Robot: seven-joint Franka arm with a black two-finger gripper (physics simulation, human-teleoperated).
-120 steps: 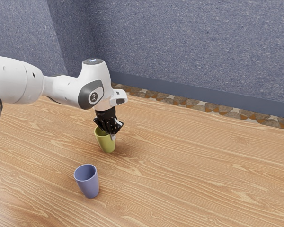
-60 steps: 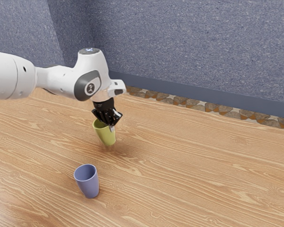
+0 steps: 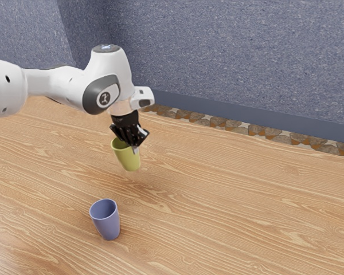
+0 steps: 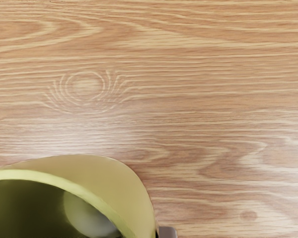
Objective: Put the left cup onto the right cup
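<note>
An olive-green cup [image 3: 128, 155] hangs tilted above the wooden table, off its surface. My black gripper [image 3: 133, 144] is shut on its rim. A blue-purple cup [image 3: 105, 219] stands upright on the table, below the held cup and toward the exterior view's left and the front. In the wrist view the green cup's rim and inside [image 4: 69, 198] loom large just under my hand, with bare wood grain beyond it.
The wooden table [image 3: 246, 195] stretches wide toward the exterior view's right. A strip of pebbles [image 3: 264, 130] and a grey wall run along its far edge.
My gripper has lifted the green cup off the table and raised it steadily. The blue cup has stayed where it was.
</note>
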